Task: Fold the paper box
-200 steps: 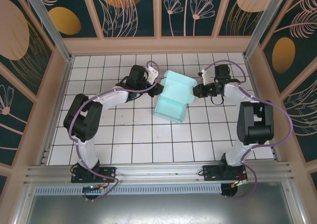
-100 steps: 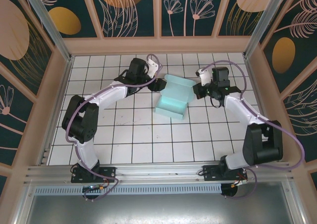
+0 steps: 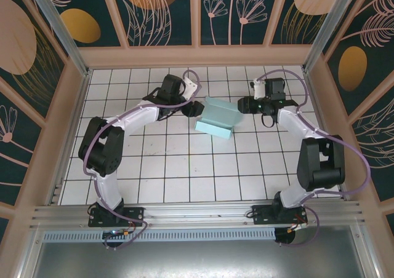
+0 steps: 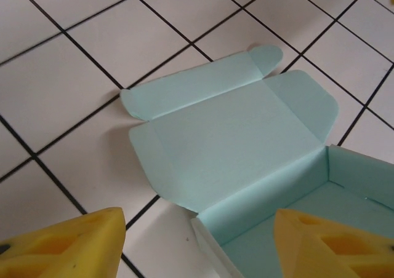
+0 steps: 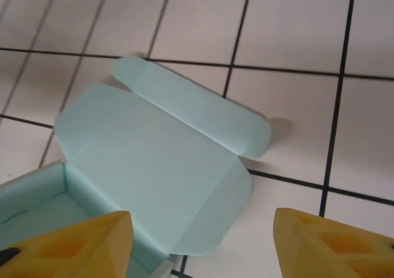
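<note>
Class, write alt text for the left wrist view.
A mint paper box lies on a white tiled table, its lid folded back. The open left gripper shows as two yellow fingers in the bottom corners.

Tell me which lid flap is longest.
The tuck flap along the outer edge of the paper box lid: it spans the lid's width, while the side flaps are short tabs.
</note>
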Controlling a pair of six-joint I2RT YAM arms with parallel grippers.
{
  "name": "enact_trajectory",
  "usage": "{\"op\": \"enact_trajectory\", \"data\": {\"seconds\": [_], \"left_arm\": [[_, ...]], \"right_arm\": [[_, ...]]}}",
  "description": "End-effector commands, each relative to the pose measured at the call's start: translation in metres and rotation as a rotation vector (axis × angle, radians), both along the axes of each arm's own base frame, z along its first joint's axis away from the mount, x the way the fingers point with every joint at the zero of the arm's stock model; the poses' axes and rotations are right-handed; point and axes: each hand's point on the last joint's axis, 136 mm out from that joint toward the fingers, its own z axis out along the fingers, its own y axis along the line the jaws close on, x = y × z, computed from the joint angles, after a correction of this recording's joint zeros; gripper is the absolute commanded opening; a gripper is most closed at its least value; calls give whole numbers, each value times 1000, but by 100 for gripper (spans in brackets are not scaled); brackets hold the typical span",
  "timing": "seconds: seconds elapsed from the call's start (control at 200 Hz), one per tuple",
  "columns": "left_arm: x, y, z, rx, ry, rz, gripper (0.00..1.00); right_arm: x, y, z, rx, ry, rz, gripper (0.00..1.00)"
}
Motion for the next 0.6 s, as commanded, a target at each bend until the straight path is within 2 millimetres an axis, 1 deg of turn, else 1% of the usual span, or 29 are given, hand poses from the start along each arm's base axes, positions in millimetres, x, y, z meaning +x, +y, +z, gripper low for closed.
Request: {"op": "enact_trajectory", "data": {"seconds": [0.0,0.055,0.155,0.25,0.345,0.465,0.596], "left_arm": [[-5,-12,-11,-35,59,-41,62],[-12,-10,-24,1,74,-38,62],[-24,3,-46,47,93,-16,62],[-37,16,-65,84,122,9,63],[-48,24,-81,104,152,15,63],[-51,29,-89,123,160,31,63],[-47,30,-86,128,144,39,63]], "right_arm": [[4,-8,-4,5,60,-79,63],[5,-8,-8,10,75,-89,68],[6,-15,-16,9,103,-121,74],[5,-19,-24,21,130,-142,76],[2,-16,-28,43,148,-129,76],[-1,-8,-29,72,169,-90,74],[-5,5,-21,131,177,-28,68]]}}
